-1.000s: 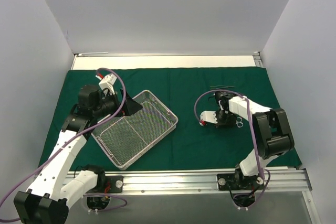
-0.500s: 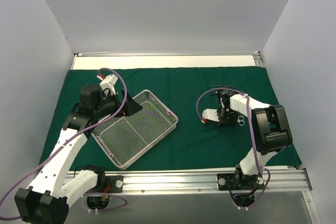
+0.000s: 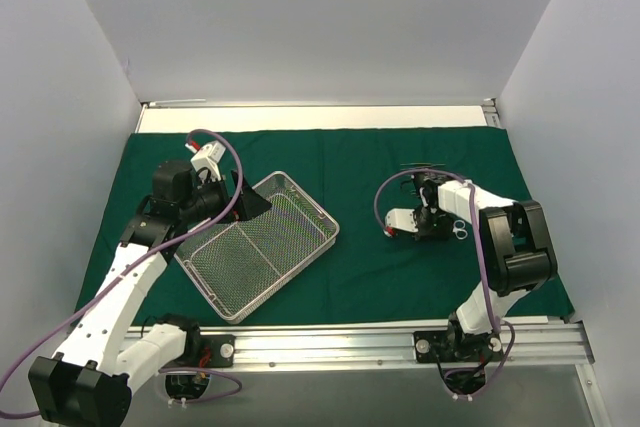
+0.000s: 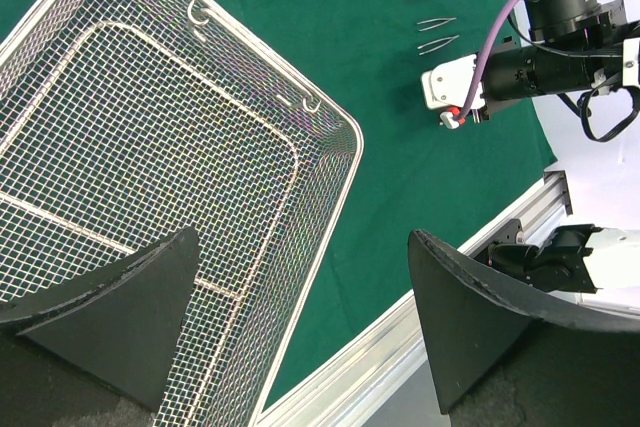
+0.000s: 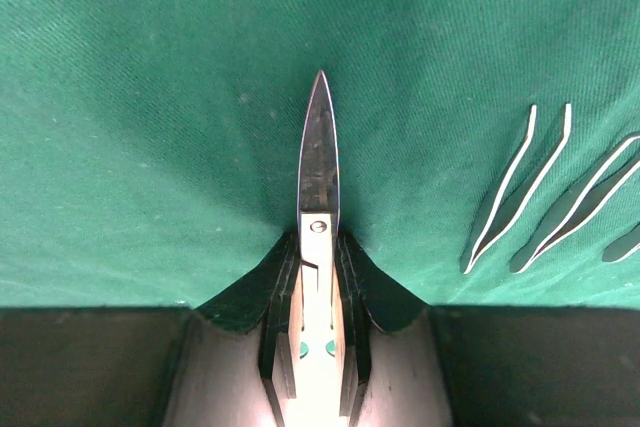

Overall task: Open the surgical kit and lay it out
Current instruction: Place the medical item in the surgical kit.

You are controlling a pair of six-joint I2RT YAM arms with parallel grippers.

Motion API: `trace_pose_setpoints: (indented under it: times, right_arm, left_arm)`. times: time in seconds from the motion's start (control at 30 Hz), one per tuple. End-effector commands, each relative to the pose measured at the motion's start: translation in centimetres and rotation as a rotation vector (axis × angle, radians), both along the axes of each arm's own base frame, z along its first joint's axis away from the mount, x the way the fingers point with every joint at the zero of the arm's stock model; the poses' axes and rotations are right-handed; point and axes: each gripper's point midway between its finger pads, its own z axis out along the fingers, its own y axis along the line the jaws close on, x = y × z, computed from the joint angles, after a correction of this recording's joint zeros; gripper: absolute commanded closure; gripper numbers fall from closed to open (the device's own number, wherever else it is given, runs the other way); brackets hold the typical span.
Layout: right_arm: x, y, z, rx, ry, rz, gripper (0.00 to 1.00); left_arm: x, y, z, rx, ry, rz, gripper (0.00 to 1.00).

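Right wrist view gives us the right tool (image 5: 318, 247) clamped on a pair of scissors (image 5: 318, 162), blades closed, low over the dark green drape (image 5: 150, 97) and just beside forceps (image 5: 515, 192) already lying on the cloth. We see the drape spread flat across the bench with the wire-mesh tray (image 3: 331, 234) on its left half, seemingly empty, and the left tool (image 4: 300, 287) above it, fingers (image 4: 480, 327) wide apart, holding nothing. We judge the task nearly finished: the kit is unwrapped, the forceps laid out, and only the scissors remain to be set down.
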Motion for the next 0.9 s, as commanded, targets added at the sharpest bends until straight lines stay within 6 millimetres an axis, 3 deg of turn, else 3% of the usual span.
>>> trace_pose_setpoints:
  times: [0.0, 0.13, 0.43, 0.57, 0.87]
  right_arm:
    - [-2.1, 0.0, -1.2, -0.005, 0.075, 0.024, 0.86]
    - [-2.2, 0.4, -1.2, 0.000, 0.079, 0.027, 0.84]
    - [-2.3, 0.6, -1.3, 0.011, 0.070, 0.018, 0.70]
    - [-2.4, 0.8, -1.1, 0.022, 0.057, 0.014, 0.69]
    - [-0.4, 2.1, 2.3, 0.093, -0.054, -0.025, 0.65]
  left_arm:
    - [0.4, -0.3, 1.2, -0.019, -0.048, -0.022, 0.06]
    - [0.4, -0.4, 1.4, -0.024, -0.054, -0.024, 0.06]
    - [0.2, -0.4, 1.2, -0.034, -0.046, -0.025, 0.06]
    - [0.1, -0.4, 1.2, -0.040, -0.044, -0.027, 0.06]
    - [0.2, -0.7, 1.0, -0.054, -0.029, -0.039, 0.06]
